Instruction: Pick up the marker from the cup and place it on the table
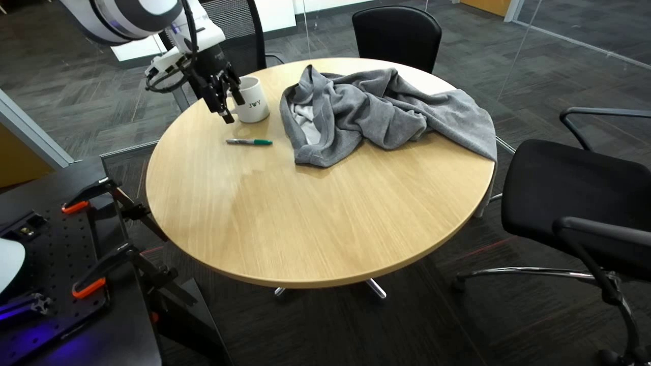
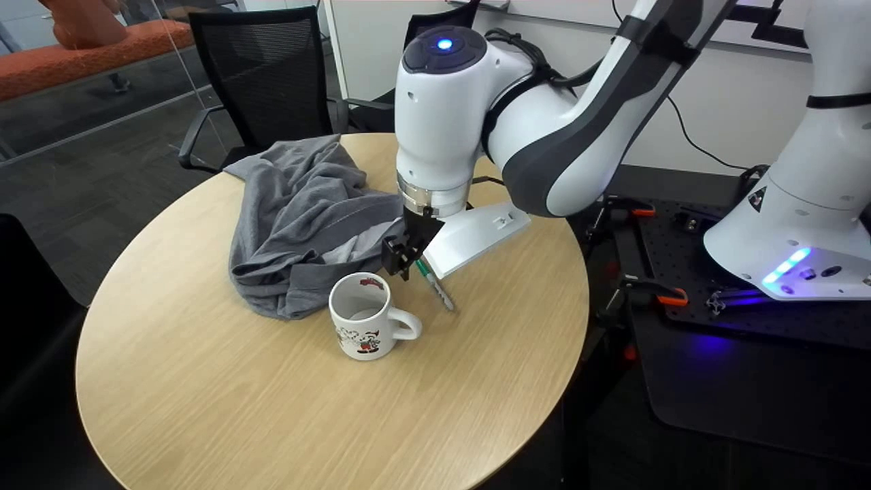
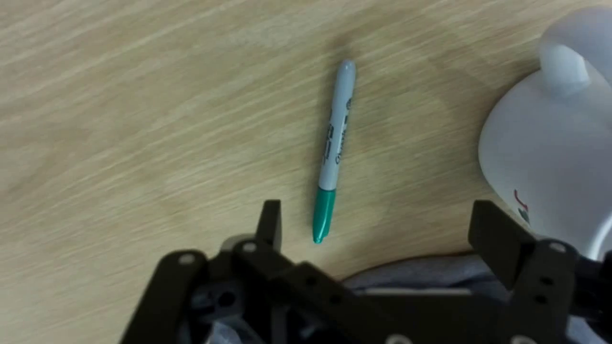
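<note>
Along the bottom of the wrist view the matte black gripper point(image 3: 377, 210) stands with its two blocky fingers spread wide, holding nothing; the lower edge cuts off its body. Just above, mid-frame, the marker point(image 3: 336, 148) lies on the table point(image 3: 143, 119): a slim, smooth grey barrel with rounded tail, dark print too blurred to read, and a glossy green cap. Its long axis runs nearly up and down there, the cap pointing down and slightly left. In an exterior view the marker point(image 1: 249, 142) lies almost level, cap to the right; in an exterior view the marker point(image 2: 437, 288) slants, cap to the upper left, meeting the gripper's outline, its tip hard to make out.

At the right of the wrist view the glazed white mug point(image 3: 540, 157) is cropped by the edge, one finger overlapping its rounded wall. It stands upright in both exterior views; in an exterior view the gripper partly hides the handle of the mug point(image 1: 253, 101). A soft, crumpled grey garment point(image 3: 420, 272) peeks out at the bottom of the wrist view, mostly behind the gripper. The table is round, with fine pale wood grain. Farther off, upper left in an exterior view, stands a black mesh-backed chair point(image 2: 262, 75).
</note>
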